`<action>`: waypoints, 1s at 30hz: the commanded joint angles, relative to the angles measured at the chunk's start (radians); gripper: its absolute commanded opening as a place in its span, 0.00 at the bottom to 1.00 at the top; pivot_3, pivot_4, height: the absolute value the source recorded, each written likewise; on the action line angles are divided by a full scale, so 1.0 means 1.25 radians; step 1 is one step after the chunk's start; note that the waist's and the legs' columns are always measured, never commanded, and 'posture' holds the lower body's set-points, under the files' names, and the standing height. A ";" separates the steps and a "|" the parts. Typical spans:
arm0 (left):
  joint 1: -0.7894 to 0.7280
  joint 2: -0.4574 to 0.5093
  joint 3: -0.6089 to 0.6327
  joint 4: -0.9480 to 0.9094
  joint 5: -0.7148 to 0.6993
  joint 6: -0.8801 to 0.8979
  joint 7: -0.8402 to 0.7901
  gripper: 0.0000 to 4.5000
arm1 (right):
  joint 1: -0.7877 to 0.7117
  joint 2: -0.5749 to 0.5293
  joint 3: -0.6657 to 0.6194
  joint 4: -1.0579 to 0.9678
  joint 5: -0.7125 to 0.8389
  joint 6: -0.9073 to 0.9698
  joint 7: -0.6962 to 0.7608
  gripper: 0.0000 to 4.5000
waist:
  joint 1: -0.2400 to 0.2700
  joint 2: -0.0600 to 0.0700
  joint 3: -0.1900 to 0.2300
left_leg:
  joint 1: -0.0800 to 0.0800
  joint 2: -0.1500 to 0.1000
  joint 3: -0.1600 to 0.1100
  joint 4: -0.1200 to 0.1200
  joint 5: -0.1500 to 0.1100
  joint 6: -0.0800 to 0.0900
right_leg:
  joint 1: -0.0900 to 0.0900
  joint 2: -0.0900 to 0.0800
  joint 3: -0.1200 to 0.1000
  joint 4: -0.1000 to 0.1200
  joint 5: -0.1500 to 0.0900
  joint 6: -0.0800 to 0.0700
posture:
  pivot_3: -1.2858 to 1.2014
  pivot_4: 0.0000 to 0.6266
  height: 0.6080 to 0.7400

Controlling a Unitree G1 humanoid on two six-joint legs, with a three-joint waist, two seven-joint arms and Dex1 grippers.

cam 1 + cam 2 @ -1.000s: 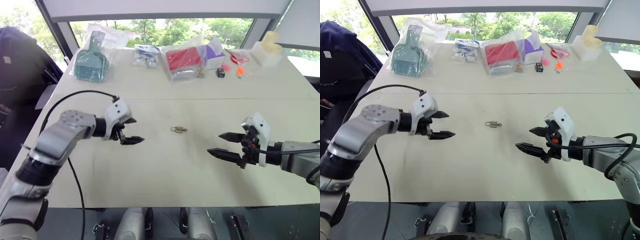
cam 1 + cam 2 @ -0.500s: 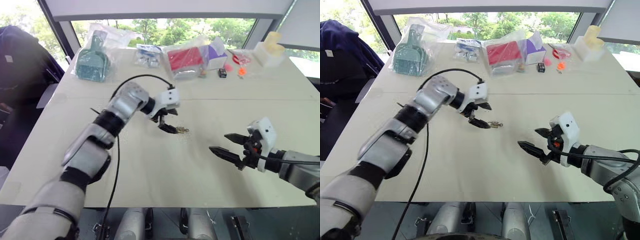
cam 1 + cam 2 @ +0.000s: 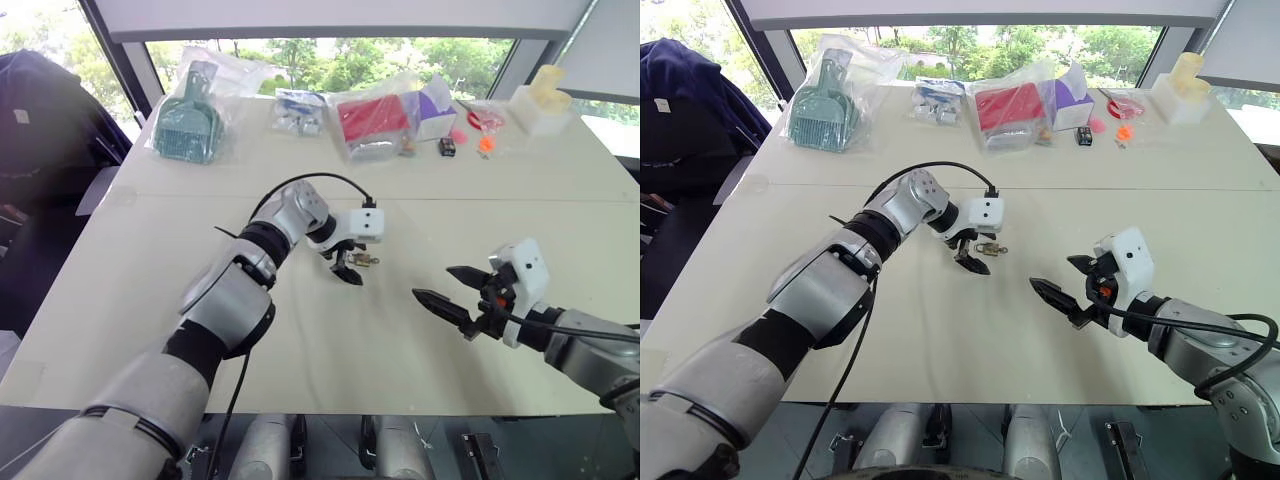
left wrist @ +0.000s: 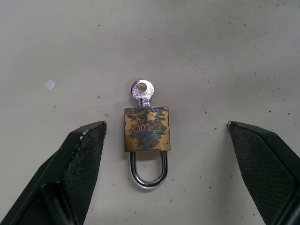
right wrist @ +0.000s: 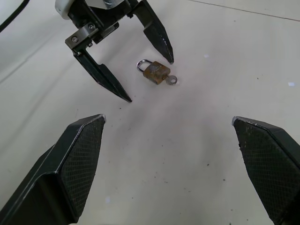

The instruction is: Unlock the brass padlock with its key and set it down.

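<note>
Padlock centred between your left fingers, flat on the counter.

Your left fingers (image 4: 82, 159) stand spread either side of the brass padlock (image 4: 146, 129); its long axis runs along them, shackle toward you, the key (image 4: 142, 90) in the far end. Your right gripper (image 3: 1072, 290), fingers spread wide too, waits well apart.

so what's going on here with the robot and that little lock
The robot's left gripper hangs open over a tiny brass padlock with a silvery shackle lying flat on the pale table, one finger on each side, not touching. A small silvery key sits in its keyhole. The right gripper waits open nearby, holding nothing.
</note>
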 commanded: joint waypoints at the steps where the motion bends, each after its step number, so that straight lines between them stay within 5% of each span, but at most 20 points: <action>1: -0.001 -0.003 0.007 0.014 0.040 -0.006 0.005 0.83 | -0.002 0.010 -0.015 -0.028 0.008 -0.019 -0.010 1.00 | 0.000 0.000 0.000 | 0.000 0.000 0.000 0.000 0.000 0.000 | 0.000 0.000 0.000 0.000 0.000 0.000 | 0.52 0.24 0.96; 8: 0.027 -0.007 0.010 0.018 0.077 -0.020 0.038 0.16 | -0.004 0.015 -0.001 -0.028 0.011 -0.018 -0.014 1.00 | 0.001 0.000 0.000 | 0.002 0.000 0.000 0.000 0.000 0.000 | 0.002 0.000 0.000 0.000 0.000 0.000 | 0.52 0.24 0.96; 12: 0.043 -0.011 0.040 -0.002 0.068 -0.087 0.091 0.16 | -0.014 0.017 0.023 -0.012 0.011 -0.015 -0.002 1.00 | 0.001 0.000 -0.001 | 0.003 0.000 -0.001 0.001 0.000 0.000 | 0.004 0.000 0.000 0.000 0.000 0.000 | 0.52 0.24 0.96; 17: 0.032 0.050 0.170 -0.134 -0.054 -0.172 0.005 0.16 | -0.136 0.085 -0.005 0.042 0.136 -0.004 -0.071 1.00 | -0.002 -0.001 -0.001 | 0.001 0.000 -0.001 0.001 0.000 0.000 | 0.001 0.000 0.000 0.001 0.000 0.000 | 0.52 0.24 0.96; 22: 0.093 0.096 0.226 -0.379 -0.151 -0.055 -0.078 0.16 | -0.209 0.115 -0.023 0.082 0.229 -0.006 -0.145 1.00 | 0.002 0.000 -0.001 | -0.001 0.000 0.000 -0.001 0.000 0.000 | -0.002 0.000 0.000 0.002 0.002 0.002 | 0.52 0.24 0.96; 25: 0.212 0.131 0.253 -0.651 -0.217 0.059 -0.057 0.16 | -0.280 0.136 -0.031 0.162 0.275 -0.021 -0.187 1.00 | -0.011 0.001 -0.001 | 0.001 0.000 0.001 0.000 0.000 0.001 | 0.001 -0.001 0.000 0.000 0.001 0.001 | 0.52 0.24 0.96; 30: 0.306 0.152 0.251 -0.854 -0.216 0.129 0.027 0.16 | -0.337 0.139 -0.034 0.210 0.327 -0.032 -0.215 1.00 | -0.017 0.001 -0.001 | 0.001 -0.001 0.000 0.001 -0.001 0.001 | 0.002 -0.001 0.000 0.001 0.002 0.002 | 0.52 0.24 0.96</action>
